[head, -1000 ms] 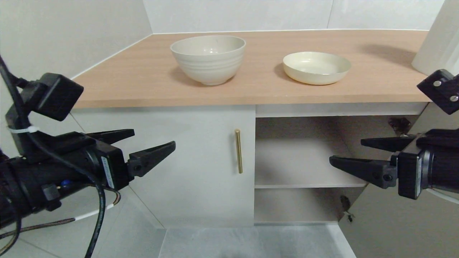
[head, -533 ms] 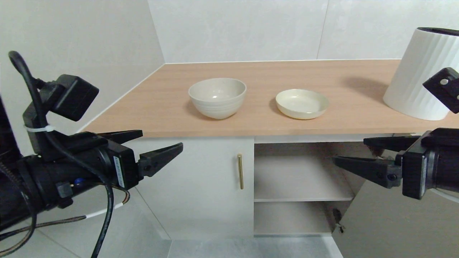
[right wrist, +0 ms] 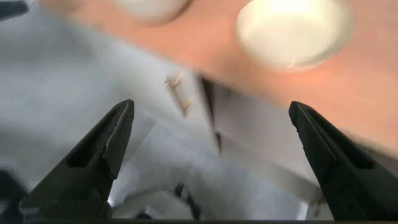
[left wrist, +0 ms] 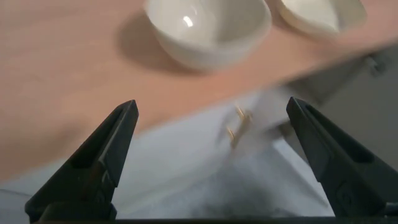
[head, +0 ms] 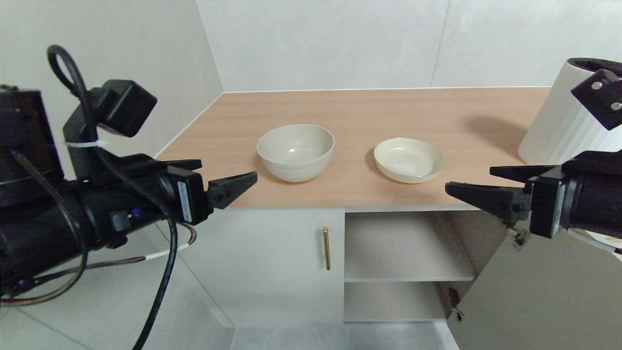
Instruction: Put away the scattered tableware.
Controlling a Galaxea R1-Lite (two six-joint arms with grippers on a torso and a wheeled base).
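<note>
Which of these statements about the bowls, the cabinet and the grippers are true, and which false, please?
1. The deep bowl stands left of the shallow dish on the counter. True.
2. The left gripper holds the deep bowl. False: it is open, holding nothing.
3. The cabinet stands open on its right side, showing a shelf. True.
4. The shallow dish lies on that shelf. False: it is on the counter.
5. The right gripper is open. True.

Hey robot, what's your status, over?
Left gripper open, right gripper open, both empty. Deep bowl and shallow dish on counter, apart. Open cabinet shelf below; white ribbed container off right.
</note>
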